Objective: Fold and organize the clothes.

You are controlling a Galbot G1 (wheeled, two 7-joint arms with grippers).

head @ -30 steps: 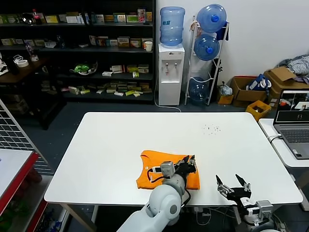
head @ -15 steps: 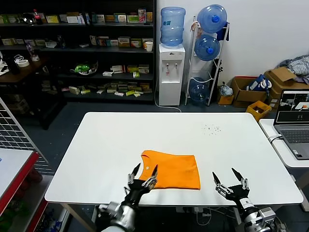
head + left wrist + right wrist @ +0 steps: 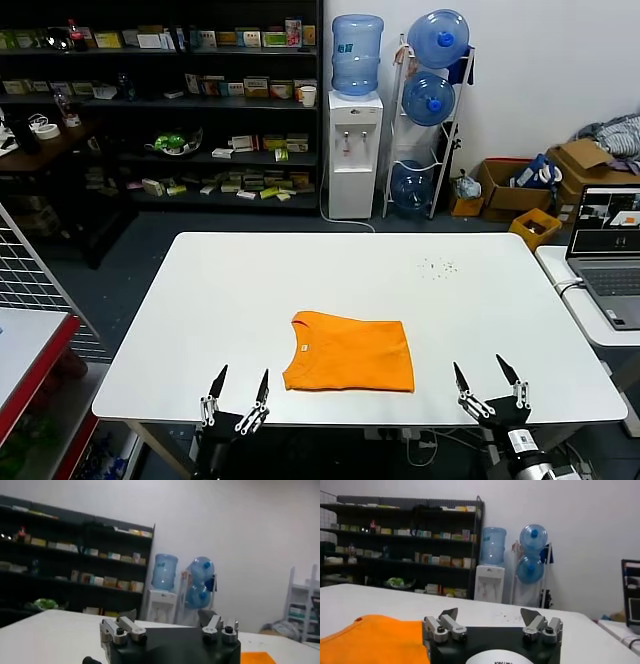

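You can see the bright orange cotton T-shirt (image 3: 349, 353) lying folded into a neat flat rectangle on the big white counter (image 3: 250, 290), close to the near edge and about in the middle, with its round neck on the robot's left side. Nothing is touching the shirt. Your left claw (image 3: 238, 394) sits low at the near edge of the counter, off to the left of the shirt and apart from it, with its two pointed fingers spread wide and nothing between them. Your right claw (image 3: 491, 385) sits low at the near edge too, off to the right of the shirt and apart from it, and its fingers are also spread wide with nothing in them. In the right wrist view the orange shirt (image 3: 370, 637) shows flat on the counter beside that claw (image 3: 492, 617). In the left wrist view only a small orange corner (image 3: 257, 657) peeks out past the left claw (image 3: 167, 619). A silver laptop (image 3: 607, 250) stands open on a side table to the right.
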